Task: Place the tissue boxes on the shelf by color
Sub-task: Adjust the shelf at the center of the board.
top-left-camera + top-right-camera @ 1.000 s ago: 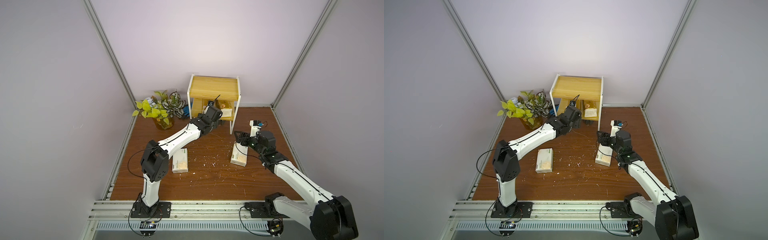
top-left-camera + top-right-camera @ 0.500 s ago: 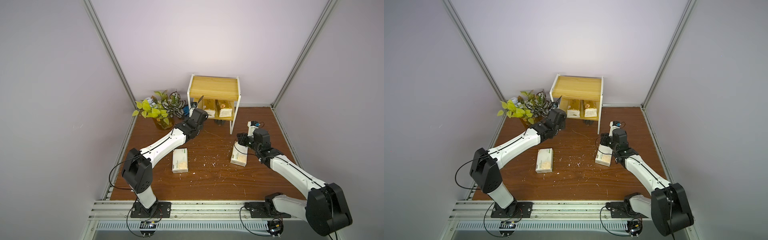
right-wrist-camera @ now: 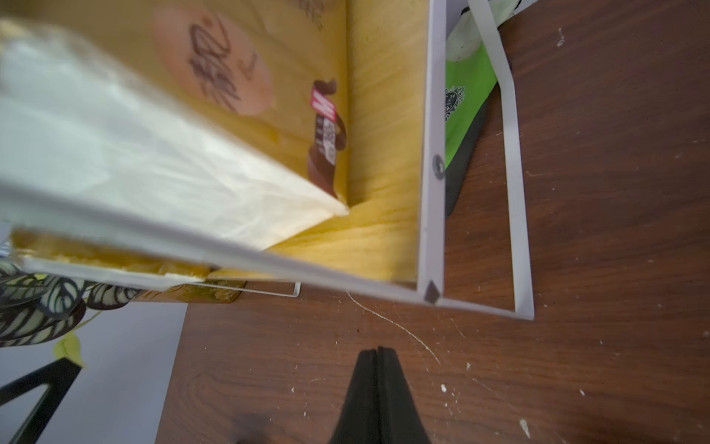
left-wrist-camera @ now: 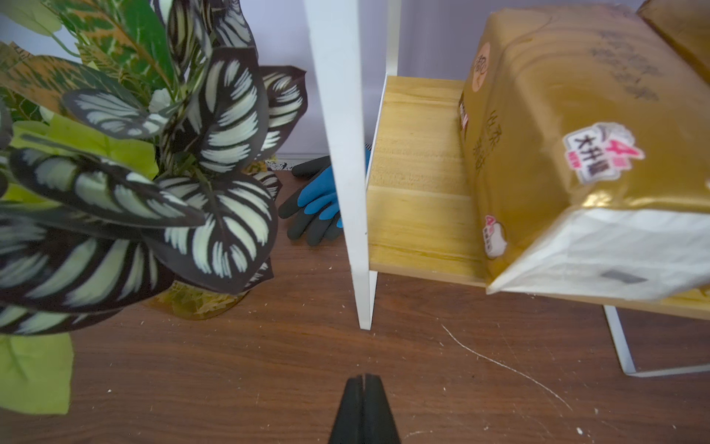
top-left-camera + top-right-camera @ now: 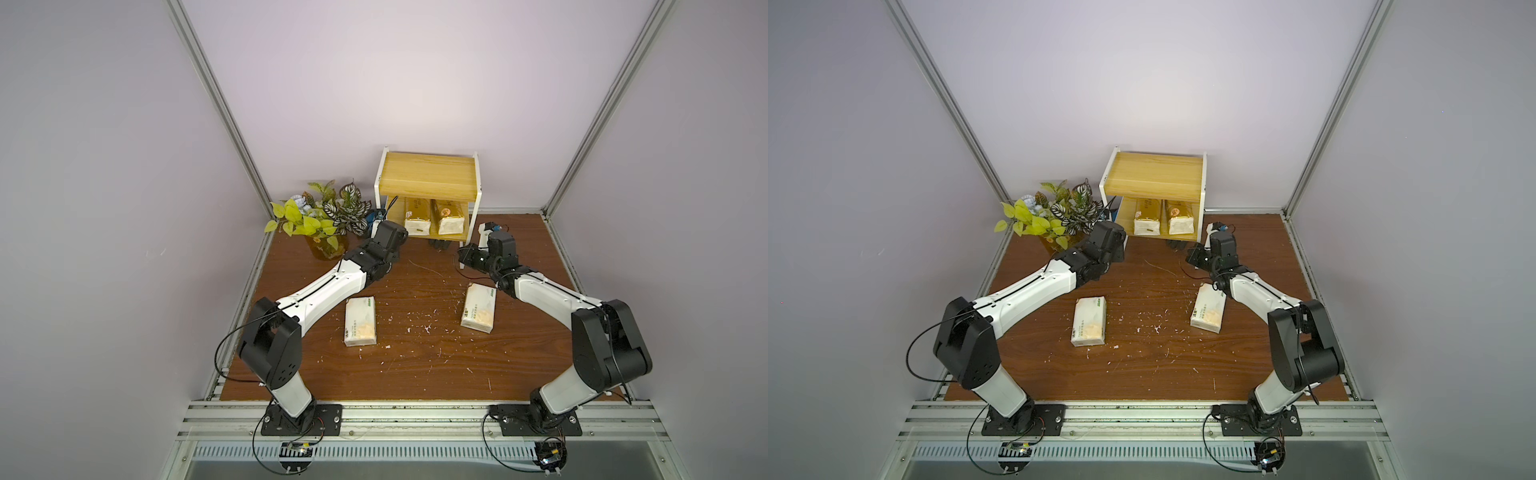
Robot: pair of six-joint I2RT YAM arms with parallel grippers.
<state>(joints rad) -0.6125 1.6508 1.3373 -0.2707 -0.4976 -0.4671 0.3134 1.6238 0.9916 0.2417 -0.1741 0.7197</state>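
The shelf [image 5: 428,174] [image 5: 1156,174] stands at the back of the table. Two gold tissue boxes [image 5: 417,214] [image 5: 448,216] lie side by side on its lower board. Two white tissue boxes [image 5: 360,321] [image 5: 479,307] lie flat on the table, one by each arm. My left gripper [image 4: 363,378] is shut and empty, over the table just in front of the shelf's white left leg [image 4: 345,153], with the nearer gold box [image 4: 576,134] to one side. Low before the shelf's right corner, my right gripper [image 3: 378,350] [image 5: 461,257] is shut on nothing.
Potted plants [image 5: 320,216] [image 4: 153,153] stand left of the shelf, close to the left arm's end [image 5: 388,237]. A blue and black glove [image 4: 315,203] lies behind the shelf leg. A green packet [image 3: 465,96] lies under the shelf. White crumbs are scattered over the table [image 5: 415,332].
The left arm has drawn back from the lower board, leaving a gold box there, and its jaws have closed. The right gripper has closed too and moved slightly toward the shelf.
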